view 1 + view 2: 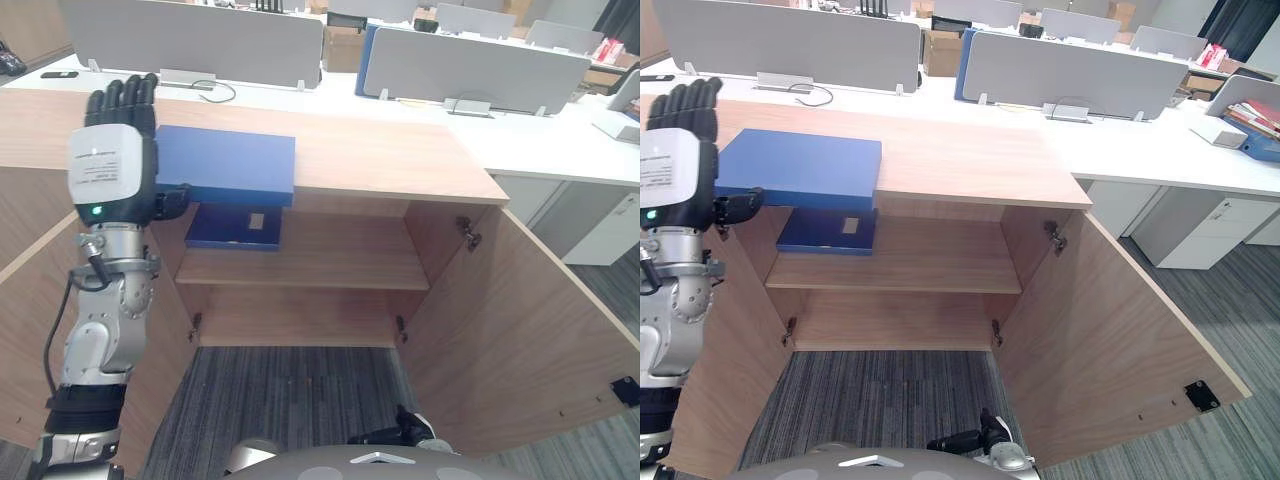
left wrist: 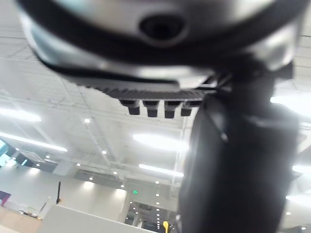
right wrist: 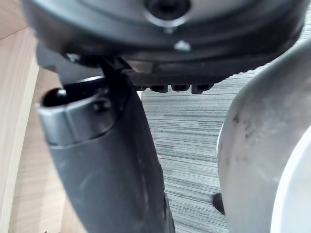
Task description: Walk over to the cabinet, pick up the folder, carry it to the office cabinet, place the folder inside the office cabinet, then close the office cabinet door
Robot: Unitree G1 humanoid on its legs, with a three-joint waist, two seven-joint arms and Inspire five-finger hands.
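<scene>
A blue folder (image 1: 230,165) lies flat on the wooden cabinet top (image 1: 400,155), its near edge overhanging the open front. My left hand (image 1: 110,165) is raised upright at the folder's left end, back toward me, fingers straight and open. Its thumb (image 1: 175,200) is in front of the folder's overhanging corner. A second blue folder (image 1: 235,228) lies on the shelf (image 1: 340,265) inside the cabinet, just below the first. My right hand (image 3: 107,160) hangs low over the grey carpet with relaxed fingers and holds nothing.
Both cabinet doors stand open: the right door (image 1: 540,330) swings out toward me, the left door (image 1: 30,300) sits behind my left arm. White desks with grey divider screens (image 1: 470,65) stand behind the cabinet. Grey carpet (image 1: 300,390) covers the floor in front.
</scene>
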